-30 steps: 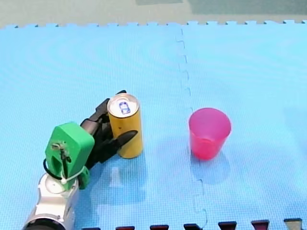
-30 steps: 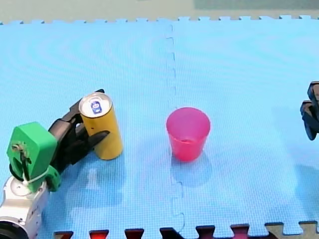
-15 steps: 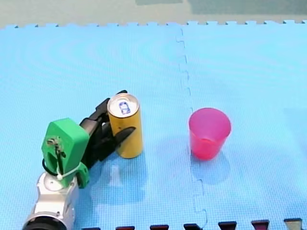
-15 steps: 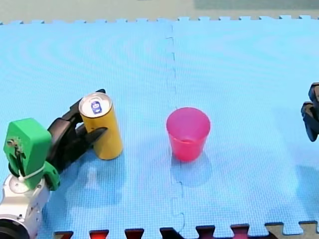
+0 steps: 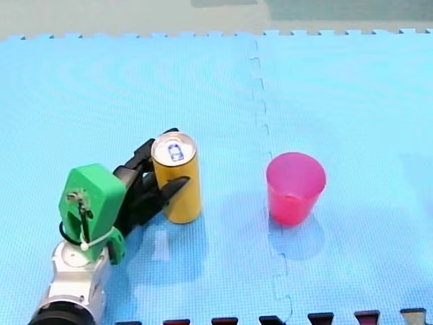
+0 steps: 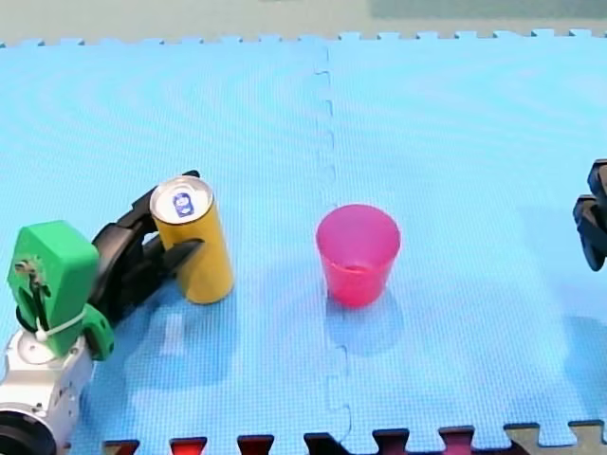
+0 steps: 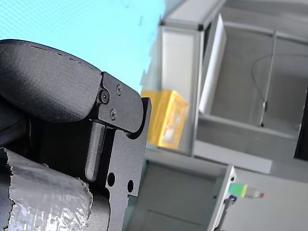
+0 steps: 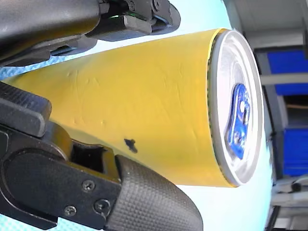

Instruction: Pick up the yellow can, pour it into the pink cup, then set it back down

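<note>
A: Yellow can [image 5: 177, 179], standing. The side facing the left hand [image 5: 141, 193] is covered by the curled fingers [image 5: 173, 190], so the contact there is hidden.

B: Noted. In the second wrist view the can's base runs off the picture's edge. The blue mark on its lid is too small to read.

A: Right hand [image 6: 593, 216], far right of the can, past the pink cup [image 6: 358, 254]: cut by the frame edge, most of it out of the picture.

B: The cup's near wall seems to hide part of its floor. Left arm [image 5: 76, 284], nearer than the can, is cut off at the bottom edge.
</note>
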{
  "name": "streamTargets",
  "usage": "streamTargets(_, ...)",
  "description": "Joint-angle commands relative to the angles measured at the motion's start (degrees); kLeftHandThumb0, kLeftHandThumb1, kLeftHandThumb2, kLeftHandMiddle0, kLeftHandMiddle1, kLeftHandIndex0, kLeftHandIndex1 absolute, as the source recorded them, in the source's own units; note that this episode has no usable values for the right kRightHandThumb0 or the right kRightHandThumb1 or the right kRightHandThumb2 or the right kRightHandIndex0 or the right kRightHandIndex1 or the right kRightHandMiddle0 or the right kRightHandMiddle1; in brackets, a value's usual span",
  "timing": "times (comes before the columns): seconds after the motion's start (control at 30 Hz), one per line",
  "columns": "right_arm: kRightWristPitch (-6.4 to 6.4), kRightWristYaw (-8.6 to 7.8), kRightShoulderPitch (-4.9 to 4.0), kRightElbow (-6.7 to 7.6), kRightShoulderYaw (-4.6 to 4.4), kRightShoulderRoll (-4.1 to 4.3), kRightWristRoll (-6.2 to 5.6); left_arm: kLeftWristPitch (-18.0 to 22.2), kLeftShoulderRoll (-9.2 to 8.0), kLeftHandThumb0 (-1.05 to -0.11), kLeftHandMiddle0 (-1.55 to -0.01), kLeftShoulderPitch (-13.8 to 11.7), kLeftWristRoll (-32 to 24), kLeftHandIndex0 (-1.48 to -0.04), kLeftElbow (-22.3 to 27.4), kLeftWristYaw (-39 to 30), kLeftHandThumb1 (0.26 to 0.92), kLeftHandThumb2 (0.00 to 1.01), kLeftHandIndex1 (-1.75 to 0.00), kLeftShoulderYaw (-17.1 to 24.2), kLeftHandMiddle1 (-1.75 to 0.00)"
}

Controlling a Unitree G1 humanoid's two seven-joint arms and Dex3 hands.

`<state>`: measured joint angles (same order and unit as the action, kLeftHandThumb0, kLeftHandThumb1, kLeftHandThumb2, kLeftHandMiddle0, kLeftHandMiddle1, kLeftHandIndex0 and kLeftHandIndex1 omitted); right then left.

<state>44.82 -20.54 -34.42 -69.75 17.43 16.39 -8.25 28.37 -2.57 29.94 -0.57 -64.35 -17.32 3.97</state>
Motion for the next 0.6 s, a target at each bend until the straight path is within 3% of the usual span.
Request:
streamTargets(0.0,0.14,0.1,0.15,0.18,0.07,0.05,-0.22,0.6,-0.5,-0.996,-0.48,0.4,1.5,-0.42,-0.2,2.4,0.887,0.01,-0.04,-0.8,-0.07)
streamTargets(0.1,0.14,0.19,0.2,0.26,0.03,-0.04,-0.19,-2.1,0.06,-0.734,-0.72,0.9,0.4,-0.65,-0.2,3.0,0.747,0.0,-0.03,0.1,-0.05)
streamTargets(0.17,0.11,0.22,0.22,0.32,0.02,-0.1,-0.2,-4.8,0.4,-0.65,-0.8,1.3,-1.0,-0.7,0.2,2.5,0.719,0.0,-0.03,1.0,-0.06)
streamTargets(0.37,-0.11,0.22,0.19,0.48,0.02,-0.21,-0.29,-9.4,0.42,-0.614,-0.93,1.2,-1.2,-0.77,3.2,3.5,0.715,0.0,-0.03,0.7,-0.05)
streamTargets(0.43,-0.16,0.21,0.2,0.54,0.02,-0.22,-0.31,-10.6,0.49,-0.539,-1.13,0.8,-0.9,-1.0,4.4,4.7,0.73,0.0,-0.06,0.6,-0.09)
streamTargets(0.5,-0.2,0.27,0.18,0.57,-0.01,-0.23,-0.28,-11.2,0.58,-0.51,-1.26,0.3,0.0,-1.13,5.4,7.1,0.742,0.0,-0.06,0.2,-0.09)
streamTargets(0.57,-0.22,0.38,0.16,0.59,-0.06,-0.24,-0.22,-11.2,0.56,-0.416,-1.37,0.0,0.9,-1.26,6.1,9.0,0.758,0.0,-0.06,-0.3,-0.09)
